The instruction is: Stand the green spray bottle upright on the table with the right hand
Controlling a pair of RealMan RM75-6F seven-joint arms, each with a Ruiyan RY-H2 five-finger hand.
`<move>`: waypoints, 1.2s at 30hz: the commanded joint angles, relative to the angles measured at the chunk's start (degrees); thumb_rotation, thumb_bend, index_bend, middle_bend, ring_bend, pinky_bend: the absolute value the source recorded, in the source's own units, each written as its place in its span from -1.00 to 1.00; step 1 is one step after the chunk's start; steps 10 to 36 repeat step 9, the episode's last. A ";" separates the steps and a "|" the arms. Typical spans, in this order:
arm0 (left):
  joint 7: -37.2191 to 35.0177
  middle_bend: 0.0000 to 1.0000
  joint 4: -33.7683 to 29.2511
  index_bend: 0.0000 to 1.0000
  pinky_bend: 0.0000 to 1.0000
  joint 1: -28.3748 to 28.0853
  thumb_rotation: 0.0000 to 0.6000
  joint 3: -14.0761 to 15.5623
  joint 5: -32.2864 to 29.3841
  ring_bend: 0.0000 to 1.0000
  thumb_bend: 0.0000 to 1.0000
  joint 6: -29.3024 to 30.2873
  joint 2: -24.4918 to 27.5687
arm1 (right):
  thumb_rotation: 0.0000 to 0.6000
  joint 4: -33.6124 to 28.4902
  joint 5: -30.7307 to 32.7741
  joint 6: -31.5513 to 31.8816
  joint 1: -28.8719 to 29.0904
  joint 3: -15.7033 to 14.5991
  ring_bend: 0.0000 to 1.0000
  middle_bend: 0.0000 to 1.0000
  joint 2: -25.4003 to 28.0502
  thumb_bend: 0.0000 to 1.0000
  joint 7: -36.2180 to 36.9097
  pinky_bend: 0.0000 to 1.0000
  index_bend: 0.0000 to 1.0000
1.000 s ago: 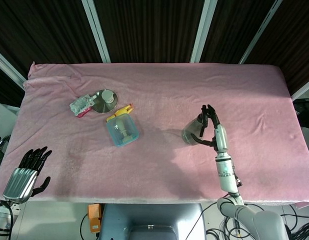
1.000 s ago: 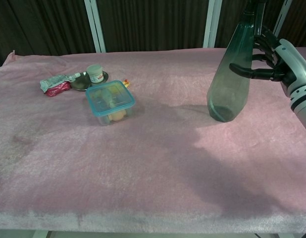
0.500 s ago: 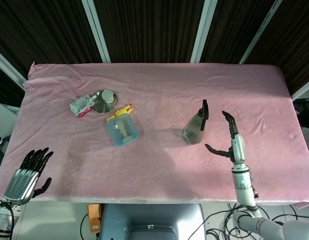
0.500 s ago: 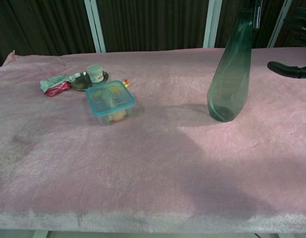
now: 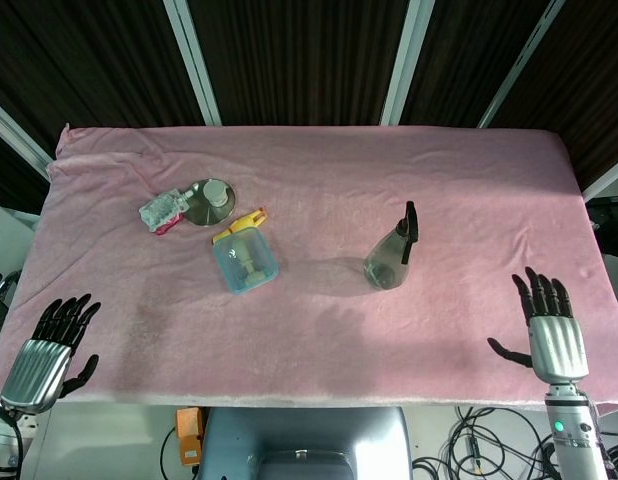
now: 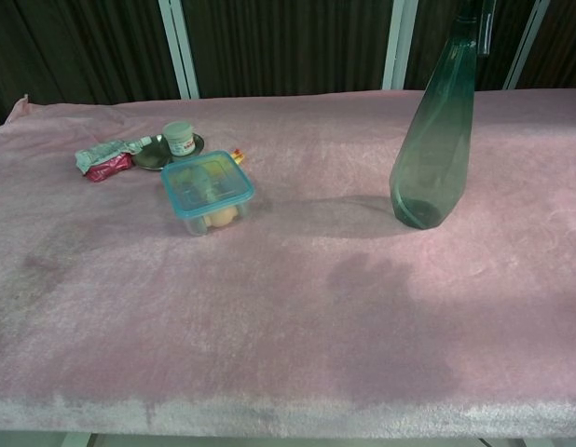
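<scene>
Right hand (image 5: 554, 335) has pulled back to the near table edge, well apart from the bottle. A second ago it was wrapped round the bottle's upper body; half a second ago it had just let go and sat beside it. Now it is out of the chest view entirely. Fingers spread, palm flat, holds nothing, touches nothing I can see.

Left hand (image 5: 47, 350) sits off the near left corner, fingers apart, empty. No real change there.

Green spray bottle (image 6: 435, 140) stands upright on its base on the pink cloth (image 5: 319, 330), right of centre, trigger head on top. It has not shifted or tipped since release; same spot and lean in both views. My read: the task is done, the bottle stands unsupported and the retreat is just clearing out.

Further left and back: teal lidded container (image 6: 207, 192), then a small jar on a dark dish (image 6: 181, 142) with a crumpled packet (image 6: 103, 160) beside it. All unmoved, well apart from the bottle.
</scene>
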 commanded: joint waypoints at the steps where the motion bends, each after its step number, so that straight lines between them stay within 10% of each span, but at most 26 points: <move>1: 0.19 -1.00 0.01 -1.00 -0.97 0.15 1.00 0.00 0.39 -1.00 -0.22 0.45 -0.05 | 1.00 -6.70 -0.33 4.69 -6.22 -2.57 -1.00 -0.99 6.28 -0.50 -4.06 -1.00 -1.00; 36: 0.69 -1.00 0.09 -1.00 -0.97 0.49 1.00 0.19 0.51 -1.00 -0.21 0.69 -0.12 | 1.00 -5.76 -0.75 2.65 -6.69 -1.08 -1.00 -0.99 5.94 -0.50 -3.28 -1.00 -1.00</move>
